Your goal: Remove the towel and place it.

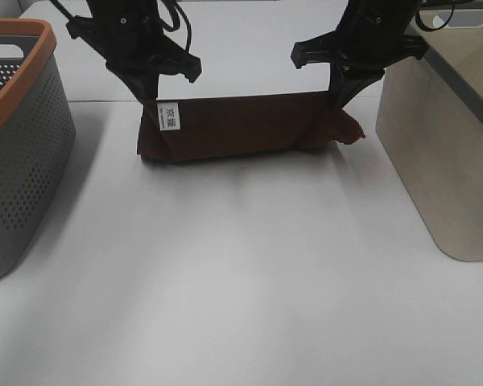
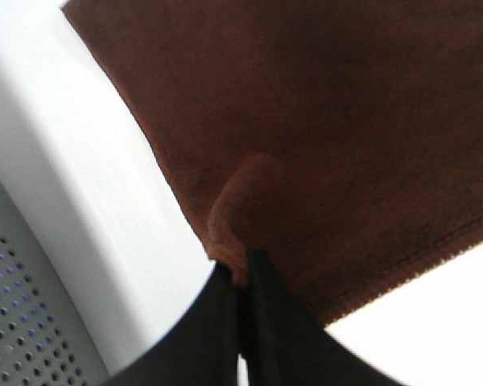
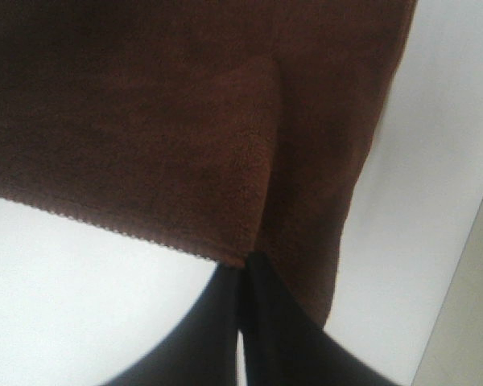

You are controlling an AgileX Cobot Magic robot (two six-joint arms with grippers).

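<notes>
Towel [image 1: 241,127] stretched between left end effector [image 1: 150,103], right end effector [image 1: 336,103], both clamped.

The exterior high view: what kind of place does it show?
Probably a robot test bench set up as a laundry task. A plain white table carries a grey perforated laundry basket and a beige bin, and two end effectors, left and right, hold a brown towel.

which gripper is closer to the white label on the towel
Left. The left gripper pinches the towel at the corner right beside the white label. The right gripper grips the opposite corner, a full towel-width away.
</notes>
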